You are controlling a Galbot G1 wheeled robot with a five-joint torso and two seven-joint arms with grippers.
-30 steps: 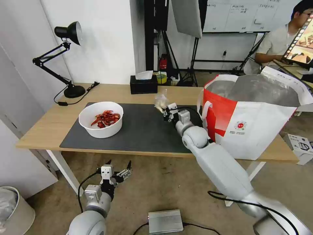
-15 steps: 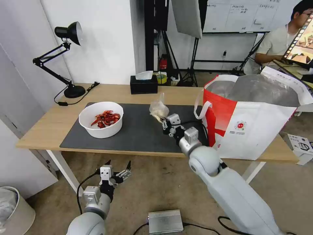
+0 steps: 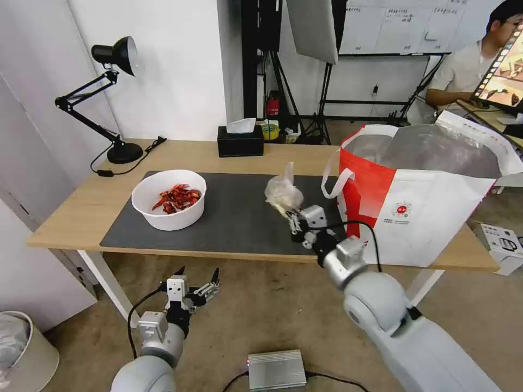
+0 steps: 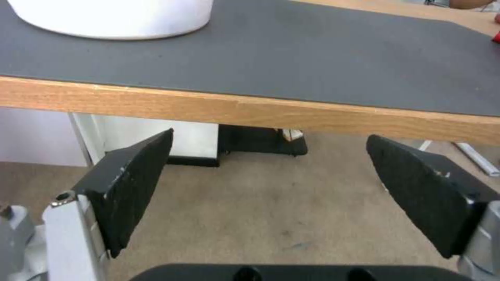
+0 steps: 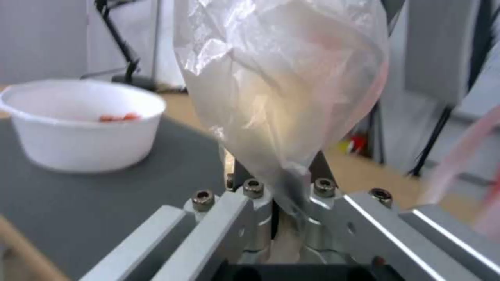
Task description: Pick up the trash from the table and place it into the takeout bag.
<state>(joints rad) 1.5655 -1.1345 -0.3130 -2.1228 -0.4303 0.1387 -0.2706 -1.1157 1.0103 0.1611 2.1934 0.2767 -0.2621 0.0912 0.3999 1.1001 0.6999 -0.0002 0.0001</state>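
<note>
My right gripper (image 3: pixel 293 216) is shut on the neck of the clear bag around a beige lump (image 3: pixel 283 191), holding it in the air above the dark grey mat (image 3: pixel 234 218), just left of the red-and-white takeout bag (image 3: pixel 425 196). In the right wrist view the clear bag (image 5: pixel 281 89) rises from the shut right gripper (image 5: pixel 284 207). The white bowl of red shells (image 3: pixel 169 199) sits on the mat's left part. My left gripper (image 3: pixel 197 279) hangs open below the table's front edge (image 3: pixel 207 251); its wrist view shows the left gripper (image 4: pixel 271 187) with nothing between the fingers, and the bowl's base (image 4: pixel 115 19).
A black desk lamp (image 3: pixel 111 98) and a black tissue box (image 3: pixel 239 140) stand at the back of the table. On the floor lie a grey metal box (image 3: pixel 276 369), a pale bin (image 3: pixel 24 351) at left and a white device (image 3: pixel 504 245) at right.
My right arm has drawn back toward me and carried the clear bag up off the mat, nearer the takeout bag's front corner. The left arm has stayed put.
</note>
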